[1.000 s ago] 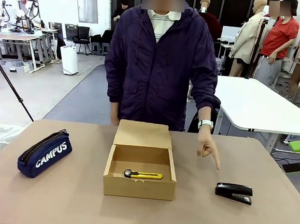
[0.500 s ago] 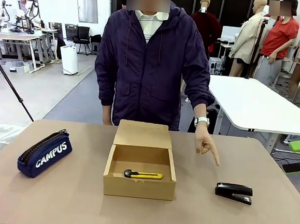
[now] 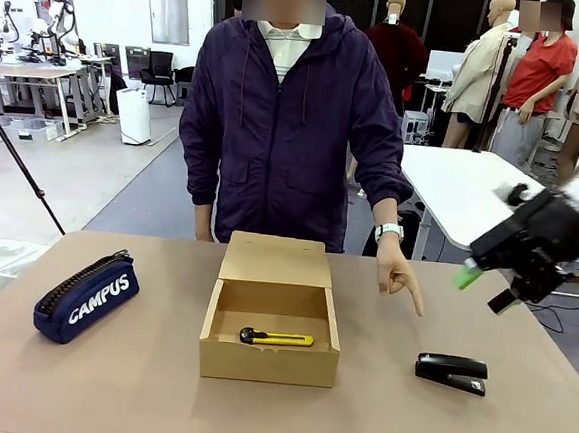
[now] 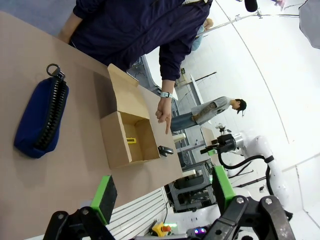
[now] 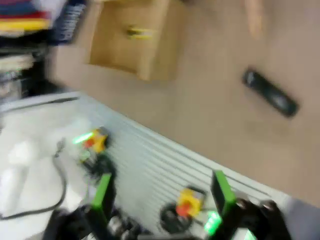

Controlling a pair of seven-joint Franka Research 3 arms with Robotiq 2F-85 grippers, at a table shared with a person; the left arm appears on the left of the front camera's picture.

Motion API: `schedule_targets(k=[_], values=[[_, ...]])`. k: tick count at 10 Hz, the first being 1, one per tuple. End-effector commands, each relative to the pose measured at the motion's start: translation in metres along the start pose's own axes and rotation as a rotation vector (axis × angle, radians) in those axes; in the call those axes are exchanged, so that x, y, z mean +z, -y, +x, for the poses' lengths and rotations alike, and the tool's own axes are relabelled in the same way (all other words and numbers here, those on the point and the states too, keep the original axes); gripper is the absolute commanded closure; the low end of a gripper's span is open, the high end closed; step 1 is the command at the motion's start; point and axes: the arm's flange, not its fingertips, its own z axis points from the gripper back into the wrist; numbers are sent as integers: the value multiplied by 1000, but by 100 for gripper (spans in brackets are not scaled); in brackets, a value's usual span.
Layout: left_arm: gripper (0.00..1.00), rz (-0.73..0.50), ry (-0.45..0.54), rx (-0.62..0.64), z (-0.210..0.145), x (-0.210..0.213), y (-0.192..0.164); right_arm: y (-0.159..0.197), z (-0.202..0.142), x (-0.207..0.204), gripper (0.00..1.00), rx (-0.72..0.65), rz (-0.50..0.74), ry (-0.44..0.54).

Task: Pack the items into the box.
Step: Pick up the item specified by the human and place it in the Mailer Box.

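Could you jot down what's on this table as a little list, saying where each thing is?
box: open, lid flap up
utility knife: lying inside the box
stapler: outside, right of the box
person's hand: pointing down toward the stapler
right pincer: open, raised, right of the hand
pencil case: left of the box

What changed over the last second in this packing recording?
The right gripper has swung into the front view from the right, jaws open and empty, in the air above and right of the stapler. Nothing was grasped or released. The person's hand keeps pointing at the stapler; the utility knife stays in the box; pencil case unmoved.
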Motion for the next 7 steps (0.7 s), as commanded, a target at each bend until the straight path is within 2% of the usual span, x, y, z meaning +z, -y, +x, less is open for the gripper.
schedule_targets(k=[1, 2, 3, 4, 5, 7], values=[[0, -19, 9, -8, 1, 0, 2, -2, 19, -25, 0, -261, -475, -223], [0, -19, 9, -8, 1, 0, 2, -7, 24, -35, 0, -350, -612, -210], [0, -19, 9, -8, 1, 0, 2, -11, 27, -43, 0, -343, -613, -224], [0, -19, 9, -8, 1, 0, 2, -9, 28, -42, 0, -303, -589, -192], [0, -19, 9, -8, 1, 0, 2, -2, 22, -45, 0, -214, -431, -68], [0, -19, 9, -8, 1, 0, 2, -2, 22, -45, 0, -214, -431, -68]])
